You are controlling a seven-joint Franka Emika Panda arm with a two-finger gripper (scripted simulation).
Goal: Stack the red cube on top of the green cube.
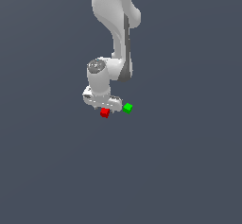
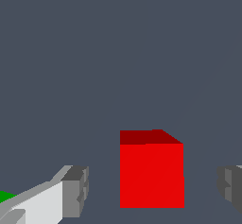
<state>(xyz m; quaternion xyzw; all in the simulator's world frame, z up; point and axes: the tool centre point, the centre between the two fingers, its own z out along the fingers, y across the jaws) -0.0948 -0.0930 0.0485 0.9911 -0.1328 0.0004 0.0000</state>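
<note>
Your gripper (image 2: 151,190) sits nearest the wrist camera, jaws spread wide, red cube (image 2: 151,171) between the fingers (image 2: 75,190), touching neither. In the exterior view, green cube (image 1: 127,107) lies at its 2 o'clock, just beside.

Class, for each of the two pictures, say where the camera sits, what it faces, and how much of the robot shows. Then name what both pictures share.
Exterior view: off the arm, looking across the scene at the white arm, its gripper over the red cube, the green cube beside.
Wrist view: on the wrist, facing the red cube between the open fingers; a sliver of the green cube shows.
Shared: both cubes and the gripper.
</note>
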